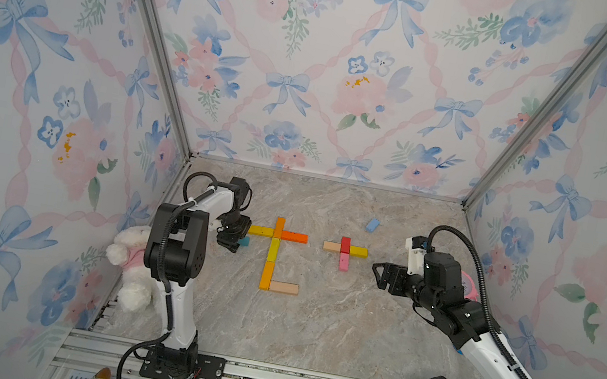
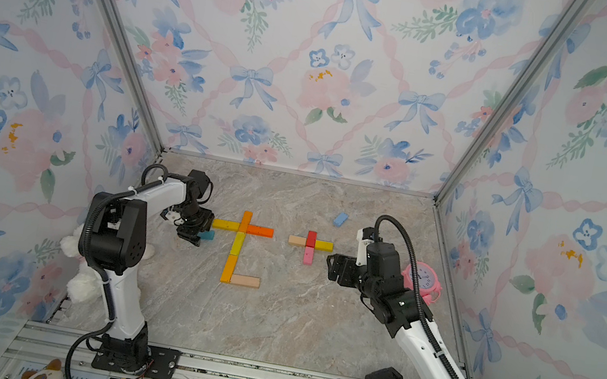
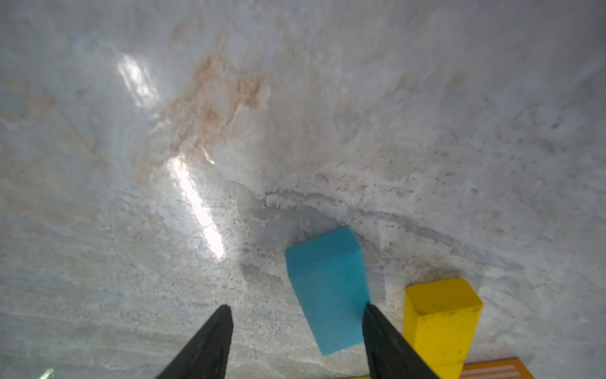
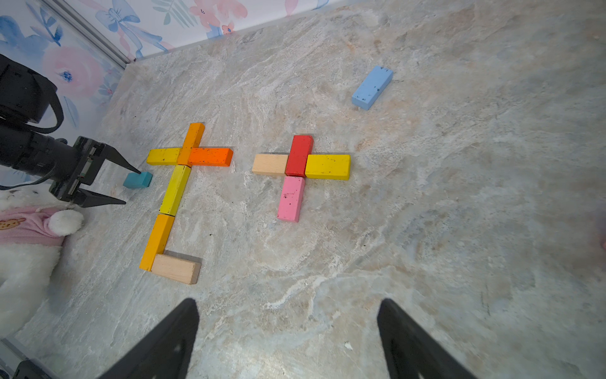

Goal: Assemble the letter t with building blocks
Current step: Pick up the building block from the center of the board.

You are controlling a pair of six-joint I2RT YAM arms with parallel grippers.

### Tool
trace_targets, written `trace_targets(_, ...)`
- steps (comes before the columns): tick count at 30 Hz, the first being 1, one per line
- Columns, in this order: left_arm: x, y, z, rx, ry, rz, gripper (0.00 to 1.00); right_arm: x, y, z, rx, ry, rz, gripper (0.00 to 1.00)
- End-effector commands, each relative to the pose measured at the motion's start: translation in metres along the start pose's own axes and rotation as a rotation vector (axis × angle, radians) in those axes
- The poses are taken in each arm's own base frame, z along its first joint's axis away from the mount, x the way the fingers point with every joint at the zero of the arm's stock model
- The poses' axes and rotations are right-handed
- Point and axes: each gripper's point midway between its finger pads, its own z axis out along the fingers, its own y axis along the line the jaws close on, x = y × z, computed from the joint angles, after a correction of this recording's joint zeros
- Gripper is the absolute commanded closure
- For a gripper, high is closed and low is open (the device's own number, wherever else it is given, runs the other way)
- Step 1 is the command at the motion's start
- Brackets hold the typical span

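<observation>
Blocks already form a big letter t [image 1: 273, 250] just beside your left pincer [image 3: 296, 308], and a small cross [image 1: 345, 248] lies ahead of your right pincer [image 4: 288, 300], which is spread wide and empty. The left pincer stands spread around the teal block [image 3: 328, 288]; one finger [image 3: 383, 344] seems to touch it, no pinch yet. A light blue block [image 1: 372, 224] lies well apart from both. I judge little is left.

White arms [image 1: 180, 304] w/ blk joints [image 1: 176, 252], cables [image 1: 479, 266], fingers [image 4: 164, 344].
</observation>
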Motion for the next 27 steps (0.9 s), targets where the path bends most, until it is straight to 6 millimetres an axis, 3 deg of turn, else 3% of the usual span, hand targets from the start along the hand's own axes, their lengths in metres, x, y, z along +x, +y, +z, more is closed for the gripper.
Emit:
trace_targets(1,-0.002,0.01,0.015,-0.073,0.0,0.006,0.35,0.0,-0.004,-0.002,0.012,-0.011,0.013,0.12)
trace_targets(9,-0.006,0.002,0.015,-0.062,-0.014,0.016,0.34,0.004,-0.006,0.0,0.016,-0.003,0.013,0.12)
trace_targets(12,-0.006,0.003,0.016,-0.065,-0.008,0.013,0.38,0.004,-0.006,0.001,0.017,-0.002,0.012,0.12)
trace_targets(19,-0.008,0.007,0.019,-0.077,-0.012,0.033,0.62,0.004,-0.005,0.0,0.011,-0.005,0.012,0.11)
trace_targets(24,-0.014,0.001,0.001,-0.022,-0.052,0.096,0.86,0.005,-0.005,0.0,0.01,-0.002,0.008,0.11)
trace_targets(27,-0.018,-0.006,-0.021,0.042,-0.085,0.185,0.99,0.005,-0.006,-0.001,0.016,0.003,-0.002,0.11)
